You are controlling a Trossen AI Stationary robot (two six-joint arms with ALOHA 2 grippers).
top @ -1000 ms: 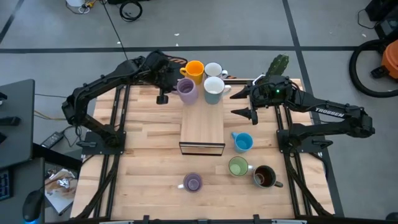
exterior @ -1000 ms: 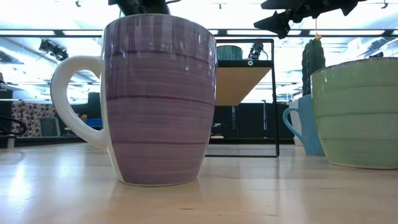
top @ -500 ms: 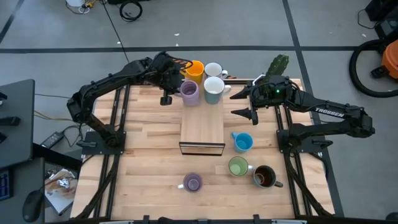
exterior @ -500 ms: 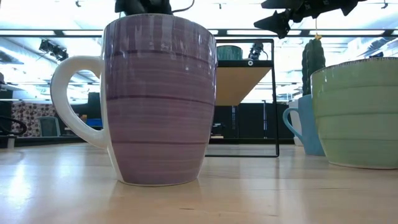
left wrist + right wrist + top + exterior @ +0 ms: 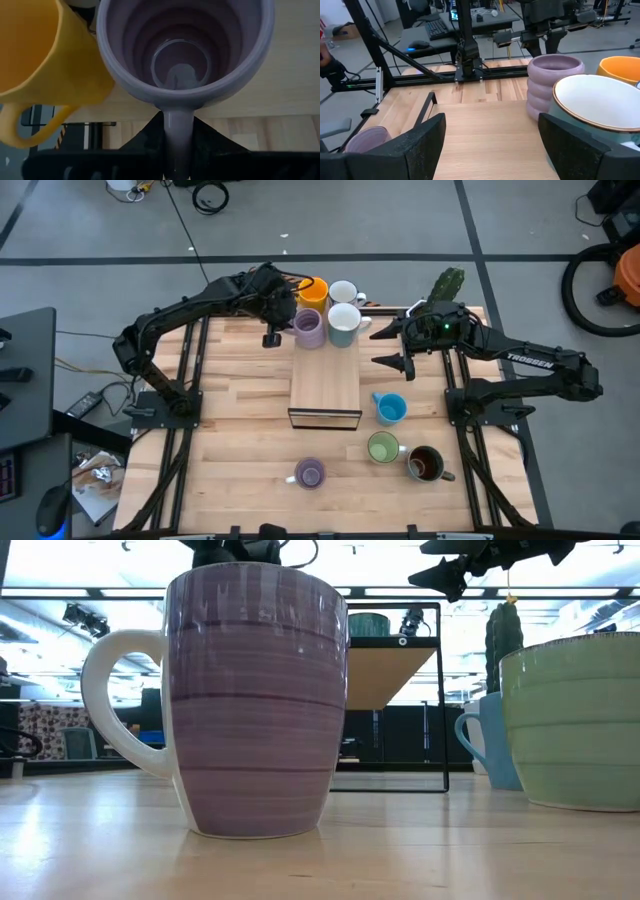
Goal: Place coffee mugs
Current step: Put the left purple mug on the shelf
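My left gripper is shut on a ribbed purple mug at the far end of the wooden stand. The mug is upright; whether its base touches the stand, I cannot tell. Beside it stand an orange mug, a white mug and a pale blue-green mug. On the table are a blue mug, a green mug, a dark brown mug and a second purple mug. My right gripper hangs open to the right of the stand, touching nothing. My left gripper pinches the purple mug's handle between its two fingers. The fingers slant down at it from the table's far left. The mug sits upright with its mouth up, close against the orange mug.
A cactus in a pot stands at the far right corner. The stand's top is bare on its near part. The black arm frames run along both table sides. Bare wood lies at the table's near left.
My left gripper has carried the purple mug a short way toward the table's right and near edge and slightly down, onto the stand's far end. The mug has stayed upright. My right arm has kept still.
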